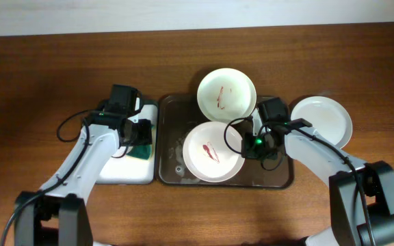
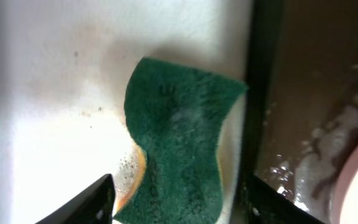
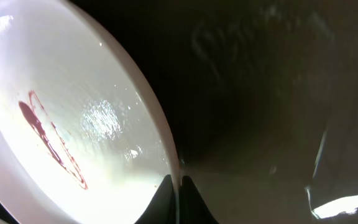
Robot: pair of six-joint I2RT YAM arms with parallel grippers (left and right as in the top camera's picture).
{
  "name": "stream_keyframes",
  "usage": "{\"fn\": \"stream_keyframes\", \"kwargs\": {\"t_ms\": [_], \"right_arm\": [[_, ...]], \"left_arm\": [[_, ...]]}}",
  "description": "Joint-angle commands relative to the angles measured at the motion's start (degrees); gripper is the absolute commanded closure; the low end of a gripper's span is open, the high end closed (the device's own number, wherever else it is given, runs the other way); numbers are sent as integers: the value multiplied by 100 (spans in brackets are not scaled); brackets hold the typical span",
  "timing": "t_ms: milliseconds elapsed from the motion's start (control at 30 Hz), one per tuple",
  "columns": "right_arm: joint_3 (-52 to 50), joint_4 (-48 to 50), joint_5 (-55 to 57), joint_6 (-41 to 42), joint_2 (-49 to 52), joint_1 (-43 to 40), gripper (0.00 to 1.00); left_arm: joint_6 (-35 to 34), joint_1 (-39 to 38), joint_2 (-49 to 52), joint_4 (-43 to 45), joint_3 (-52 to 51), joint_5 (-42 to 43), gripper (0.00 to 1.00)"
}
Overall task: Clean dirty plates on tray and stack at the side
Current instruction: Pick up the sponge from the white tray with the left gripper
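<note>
The pinkish-white plate (image 1: pixel 214 152) lies in the dark tray (image 1: pixel 279 179) with a red sauce streak. My right gripper (image 1: pixel 252 145) is shut on its right rim; the right wrist view shows the fingers (image 3: pixel 179 190) pinching the rim of the plate (image 3: pixel 73 124). The pale mint green plate (image 1: pixel 226 94), also streaked red, rests over the tray's far rim. The white plate (image 1: pixel 321 119) lies on the bare tabletop right of the tray. My left gripper (image 1: pixel 137 137) is open above the green sponge (image 2: pixel 176 137), one finger on each side (image 2: pixel 176 208).
The sponge (image 1: pixel 141 152) lies on a smaller white tray (image 1: pixel 125 171) left of the dark tray. Wet suds sit on the dark tray's floor (image 2: pixel 328 137). Bare wood-grain table (image 1: pixel 46 68) surrounds both trays.
</note>
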Motion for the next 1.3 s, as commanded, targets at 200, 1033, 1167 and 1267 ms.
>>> {"fn": "stream_keyframes", "kwargs": {"t_ms": [200, 1033, 1167, 1267], "right_arm": [[-7, 127, -33, 177, 24, 55, 96], [-9, -107, -52, 173, 24, 55, 96], [-9, -146, -50, 149, 24, 55, 96], [-9, -146, -48, 149, 24, 55, 96]], "left_arm": [[-269, -2, 730, 262, -177, -166, 44], [-269, 4, 782, 990, -614, 109, 100], [-269, 83, 610, 890, -319, 114, 100], [-267, 170, 98, 833, -299, 116, 100]]}}
